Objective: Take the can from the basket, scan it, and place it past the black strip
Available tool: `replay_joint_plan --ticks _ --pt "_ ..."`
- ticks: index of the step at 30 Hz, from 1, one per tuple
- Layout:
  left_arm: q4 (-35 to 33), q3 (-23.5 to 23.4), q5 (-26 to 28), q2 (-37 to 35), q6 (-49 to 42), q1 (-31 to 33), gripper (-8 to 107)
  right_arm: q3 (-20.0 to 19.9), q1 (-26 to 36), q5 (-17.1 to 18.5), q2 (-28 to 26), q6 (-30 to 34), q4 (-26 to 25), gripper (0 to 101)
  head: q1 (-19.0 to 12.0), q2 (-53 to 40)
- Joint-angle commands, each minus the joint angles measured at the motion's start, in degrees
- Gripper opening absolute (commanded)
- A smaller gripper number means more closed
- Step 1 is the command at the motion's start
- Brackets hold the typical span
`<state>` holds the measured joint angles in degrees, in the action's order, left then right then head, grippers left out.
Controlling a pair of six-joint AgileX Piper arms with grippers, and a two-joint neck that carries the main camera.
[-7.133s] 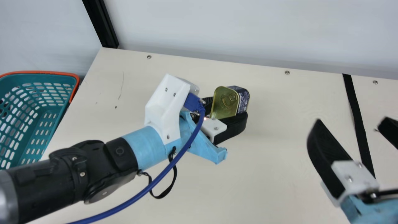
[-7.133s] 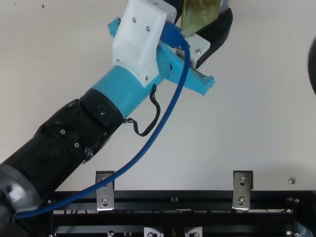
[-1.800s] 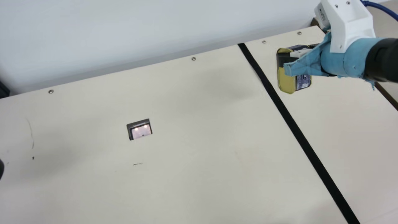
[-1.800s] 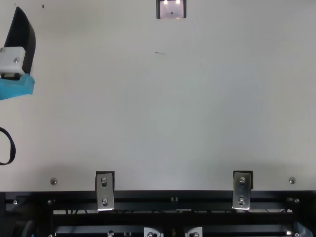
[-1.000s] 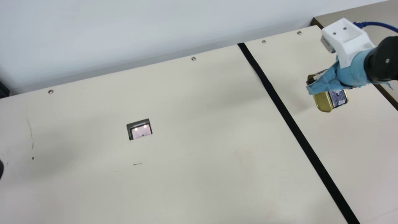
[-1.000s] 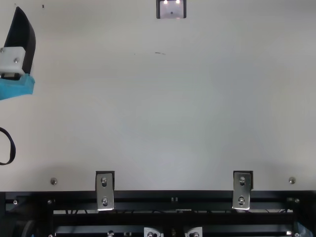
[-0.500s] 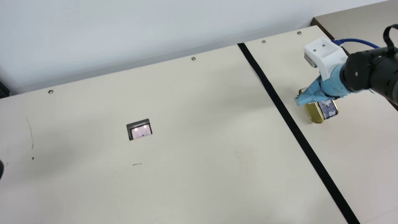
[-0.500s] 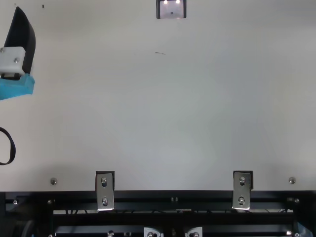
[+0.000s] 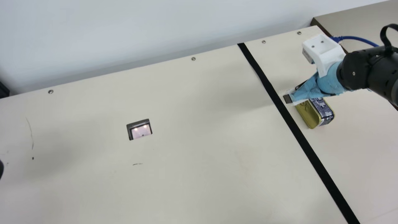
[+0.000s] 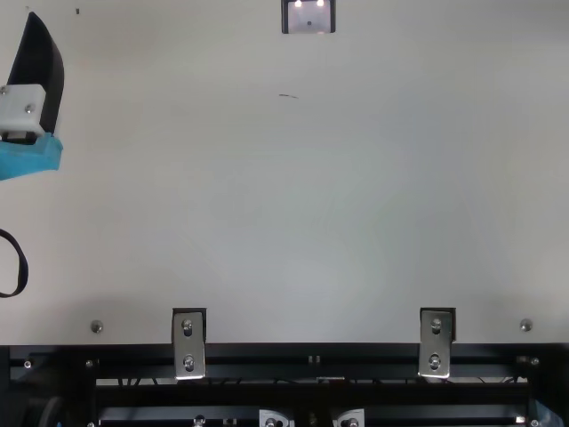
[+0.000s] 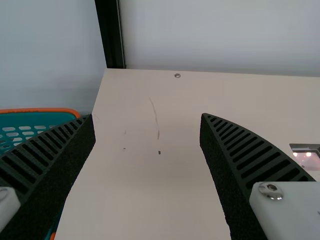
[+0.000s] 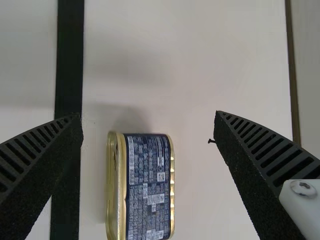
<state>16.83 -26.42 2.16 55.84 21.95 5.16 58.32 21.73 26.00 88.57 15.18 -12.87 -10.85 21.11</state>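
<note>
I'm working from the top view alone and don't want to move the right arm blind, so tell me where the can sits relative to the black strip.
Observer: In the main view, the can is past the black strip, on the side away from the lit window.
Operator: Tell me whether the right pincer is gripping it.
Observer: No. In the right wrist view, the right pincer is open, with bare table between each finger and the can.
Operator: Now give me the basket.
Observer: The left wrist view shows its orange rim, partly behind one finger of the left pincer.
</note>
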Motion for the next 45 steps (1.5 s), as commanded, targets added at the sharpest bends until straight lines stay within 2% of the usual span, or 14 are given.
replay_joint_plan --ticks 1,10,19,29,33,37,45 --pt "0.0 0.0 0.0 0.0 0.0 0.0 90 0.3 -0.7 -0.3 -1.0 0.7 1.9 101 -1.9 0.7" --pt "0.0 0.0 0.0 0.0 0.0 0.0 90 1.1 -5.1 -3.1 -5.2 1.9 9.5 101 -1.9 0.1" --pt "0.0 0.0 0.0 0.0 0.0 0.0 90 0.9 -10.7 -6.3 -8.3 0.6 14.7 101 -2.1 -7.3" --pt "0.0 0.0 0.0 0.0 0.0 0.0 90 0.1 -17.3 -9.0 -11.5 -2.1 18.6 101 -2.2 -17.8" --pt "0.0 0.0 0.0 0.0 0.0 0.0 90 -0.3 -19.4 -9.7 -12.7 -3.0 19.8 101 -1.3 -20.8" --pt "0.0 0.0 0.0 0.0 0.0 0.0 90 -1.0 -21.1 -10.1 -13.9 -3.9 20.6 101 0.7 -22.6" --pt "0.0 0.0 0.0 0.0 0.0 0.0 90 -2.2 -23.0 -10.5 -15.5 -5.1 20.9 101 0.7 -22.6"
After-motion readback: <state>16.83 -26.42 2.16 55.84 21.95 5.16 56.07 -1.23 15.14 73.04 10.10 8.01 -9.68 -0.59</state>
